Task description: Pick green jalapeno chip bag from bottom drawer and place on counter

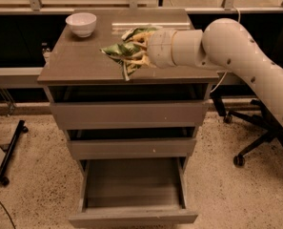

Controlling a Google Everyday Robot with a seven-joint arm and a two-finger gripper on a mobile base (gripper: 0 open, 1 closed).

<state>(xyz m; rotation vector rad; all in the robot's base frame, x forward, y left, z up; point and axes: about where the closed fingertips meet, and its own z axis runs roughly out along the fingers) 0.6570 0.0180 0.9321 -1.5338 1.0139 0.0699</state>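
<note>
My gripper [133,52] has its pale, yellowish fingers [140,35] clamped on the green jalapeno chip bag [114,50], one finger over the top of the bag and others showing below it. The bag is over the counter [69,61], near the middle and closer to the front edge than the back. I cannot tell whether its underside touches the surface.

The bag is crumpled and glossy. Its long axis runs roughly across the counter's width, with its free end pointing left, away from the wrist. A thin pale strip hangs from the grip toward the front edge.

The thick white arm [236,42] comes in from the right, its smooth cylindrical wrist crossing the counter's right side.

To the left of the bag there is open counter up to the left edge, flat, grey-brown and shiny. A white bowl [81,23] sits at the back left corner, well apart from the bag.

Below are two shallow drawers, both a little ajar. Under them the bottom drawer [131,218] is pulled far out, a plain deep box. An office chair [255,142] stands on the speckled floor at right.
</note>
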